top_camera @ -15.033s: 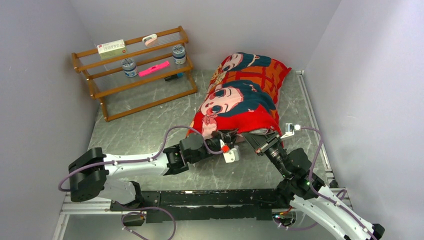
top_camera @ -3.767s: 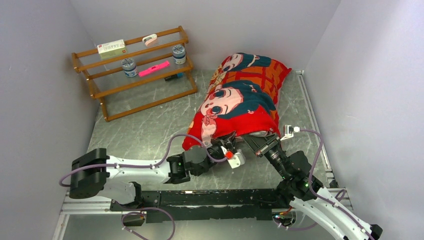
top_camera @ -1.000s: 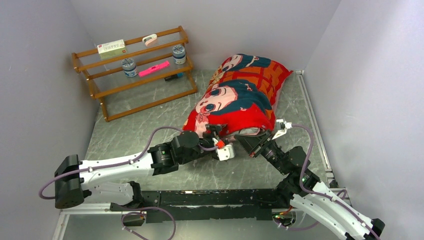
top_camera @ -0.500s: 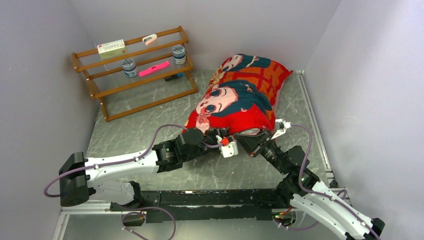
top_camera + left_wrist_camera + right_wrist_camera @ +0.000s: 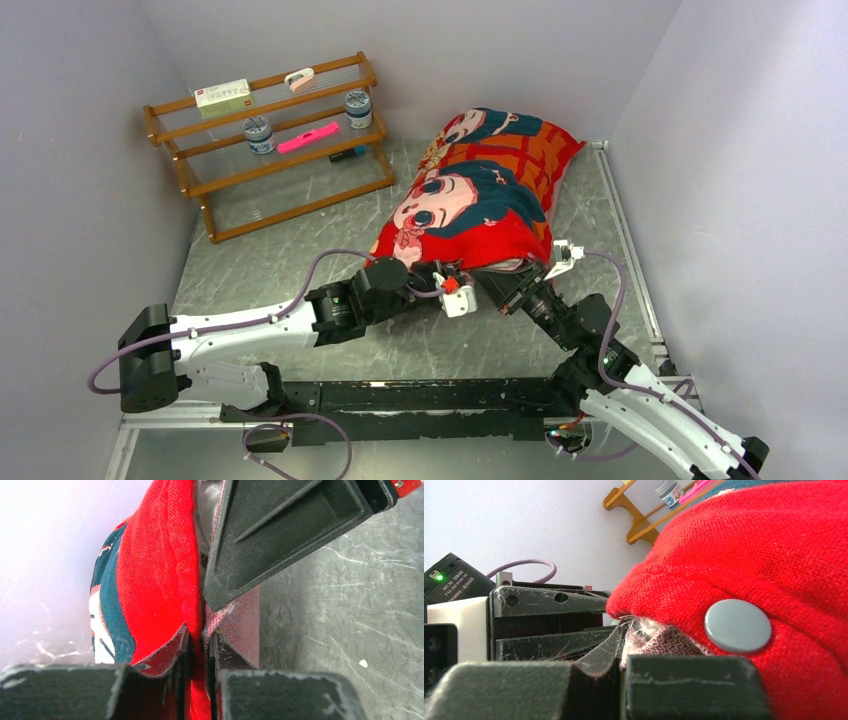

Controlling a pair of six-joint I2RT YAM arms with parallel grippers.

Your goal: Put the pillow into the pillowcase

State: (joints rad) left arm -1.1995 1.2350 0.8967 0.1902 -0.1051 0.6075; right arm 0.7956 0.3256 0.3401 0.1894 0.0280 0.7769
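A grey marbled table (image 5: 290,260) carries a large red fabric pillowcase (image 5: 490,190) printed with teal-haired cartoon girl faces and an orange grid. It lies plump from the centre out toward 1 o'clock, with its open end facing 6 o'clock. The soft white pillow is hidden inside it.

At 10 o'clock stands a tiered wooden rack (image 5: 300,208). On it are a white box with a red label (image 5: 222,95), whose writing is too small to read, two blue-labelled jars (image 5: 259,133) and a flat pink object (image 5: 308,137).

The left gripper (image 5: 197,645) pinches the red hem near the middle of the case's open edge. The right gripper (image 5: 621,640) is clamped on the frayed, paler inner hem just beside it. A round grey snap button (image 5: 737,625) sits at 3 o'clock of that grip.
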